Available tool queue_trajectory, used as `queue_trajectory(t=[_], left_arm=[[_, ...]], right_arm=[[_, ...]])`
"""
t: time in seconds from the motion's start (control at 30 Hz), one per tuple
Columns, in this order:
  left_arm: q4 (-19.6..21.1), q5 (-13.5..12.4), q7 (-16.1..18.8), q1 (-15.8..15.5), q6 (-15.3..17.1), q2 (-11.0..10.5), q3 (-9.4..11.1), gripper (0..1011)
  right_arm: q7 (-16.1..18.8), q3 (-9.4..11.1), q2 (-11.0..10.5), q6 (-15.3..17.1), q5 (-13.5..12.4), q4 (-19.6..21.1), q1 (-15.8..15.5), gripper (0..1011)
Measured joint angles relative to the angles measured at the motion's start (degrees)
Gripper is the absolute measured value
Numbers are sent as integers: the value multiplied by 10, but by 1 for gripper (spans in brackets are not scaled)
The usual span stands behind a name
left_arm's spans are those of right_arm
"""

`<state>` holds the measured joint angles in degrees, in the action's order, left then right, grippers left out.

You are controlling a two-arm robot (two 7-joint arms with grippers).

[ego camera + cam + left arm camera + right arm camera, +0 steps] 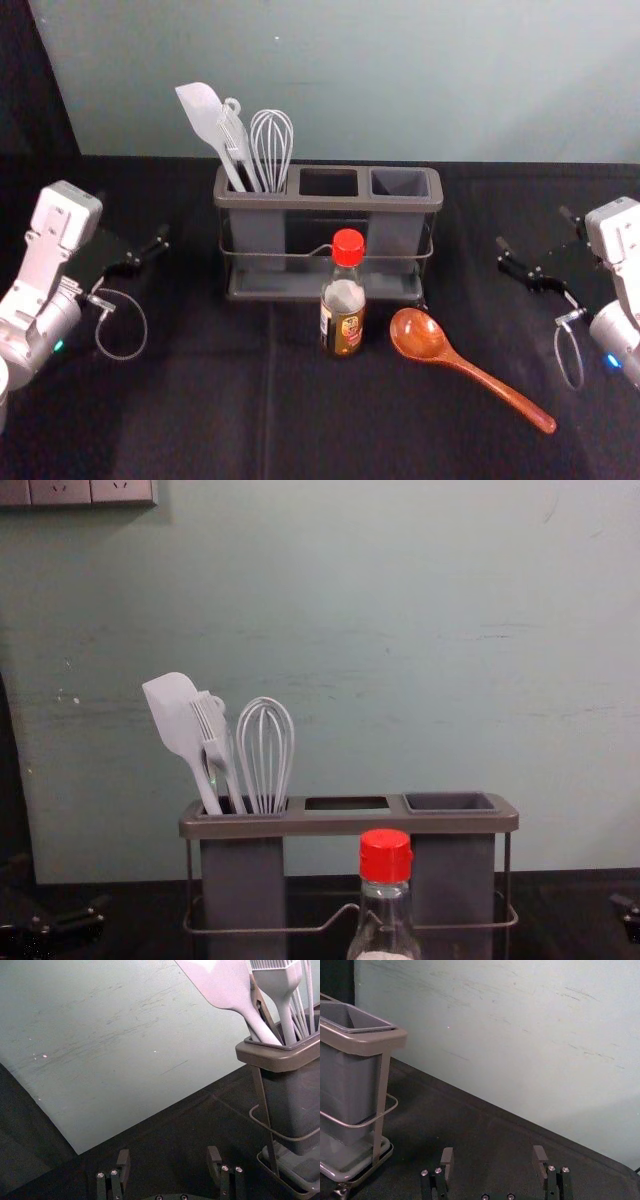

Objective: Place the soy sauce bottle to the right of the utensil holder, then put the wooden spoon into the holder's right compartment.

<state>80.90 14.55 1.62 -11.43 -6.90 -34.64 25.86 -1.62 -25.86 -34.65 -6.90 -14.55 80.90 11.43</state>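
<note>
The right gripper and left gripper hung wide and empty by the worktop's side edges. Before the holder stood the soy sauce bottle, the wooden spoon nearer the front right corner. The bottle seemingly came first, needing a right-gripper grasp.

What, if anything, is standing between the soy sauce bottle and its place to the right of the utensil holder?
The wooden spoon partly does: its bowl lies just right of the bottle. The right front corner of the utensil holder also narrows the direct way. Lifting over the spoon should probably help.
</note>
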Motion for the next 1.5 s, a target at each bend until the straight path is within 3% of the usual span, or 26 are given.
queue_trajectory(t=[1.5], left_arm=[[0, 0, 0, 0, 0, 0, 0, 1005]], right_arm=[[0, 0, 0, 0, 0, 0, 0, 1004]])
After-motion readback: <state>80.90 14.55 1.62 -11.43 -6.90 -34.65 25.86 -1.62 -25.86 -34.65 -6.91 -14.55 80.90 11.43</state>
